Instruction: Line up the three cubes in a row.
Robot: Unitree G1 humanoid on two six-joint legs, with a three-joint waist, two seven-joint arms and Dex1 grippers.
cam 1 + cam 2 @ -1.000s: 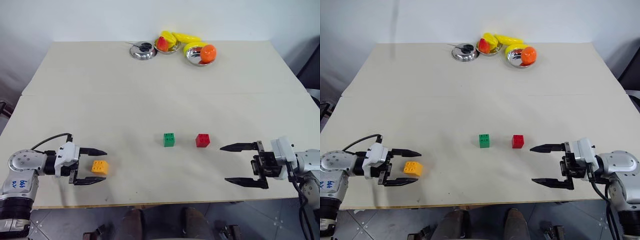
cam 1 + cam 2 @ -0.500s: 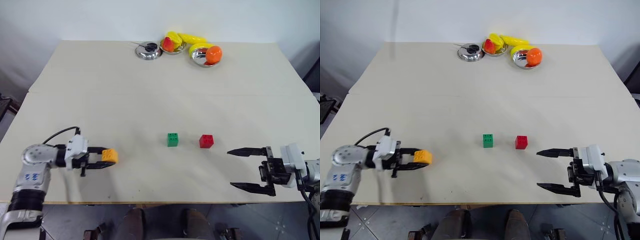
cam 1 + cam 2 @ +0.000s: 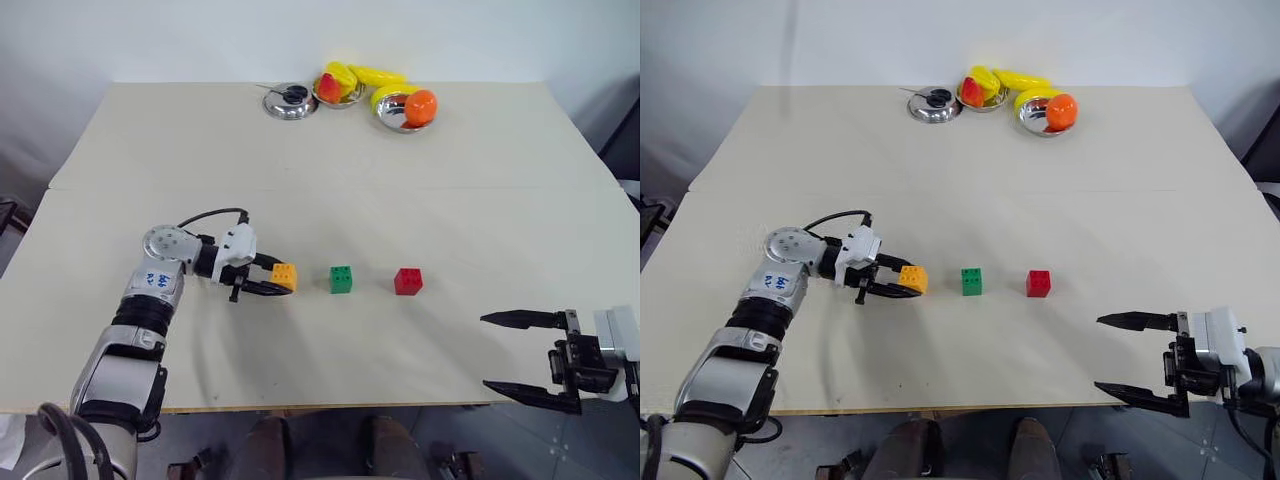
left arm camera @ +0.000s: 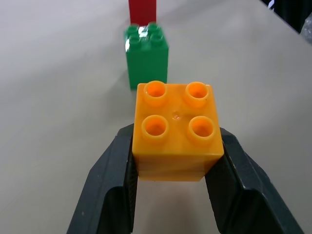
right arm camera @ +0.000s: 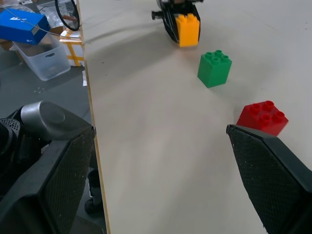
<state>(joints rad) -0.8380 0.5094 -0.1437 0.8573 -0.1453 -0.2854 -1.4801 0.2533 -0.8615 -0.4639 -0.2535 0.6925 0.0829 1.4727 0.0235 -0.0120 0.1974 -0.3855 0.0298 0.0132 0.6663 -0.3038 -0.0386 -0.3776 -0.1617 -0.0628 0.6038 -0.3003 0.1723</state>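
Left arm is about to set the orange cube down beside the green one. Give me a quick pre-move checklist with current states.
1. Left gripper shut on orange cube: ok.
2. Orange cube sits square between the fingers, studs up: ok.
3. Gap between orange and green cube: ok.
4. Orange in line with green and red cube: ok.
5. Right gripper open, apart from the cubes: ok.
6. Orange cube resting on table: cannot tell.

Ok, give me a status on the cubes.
Left gripper shut on orange-yellow cube. Right gripper open, near the table's front edge. Orange-yellow cube just left of green cube, red cube beyond. Nothing between them.
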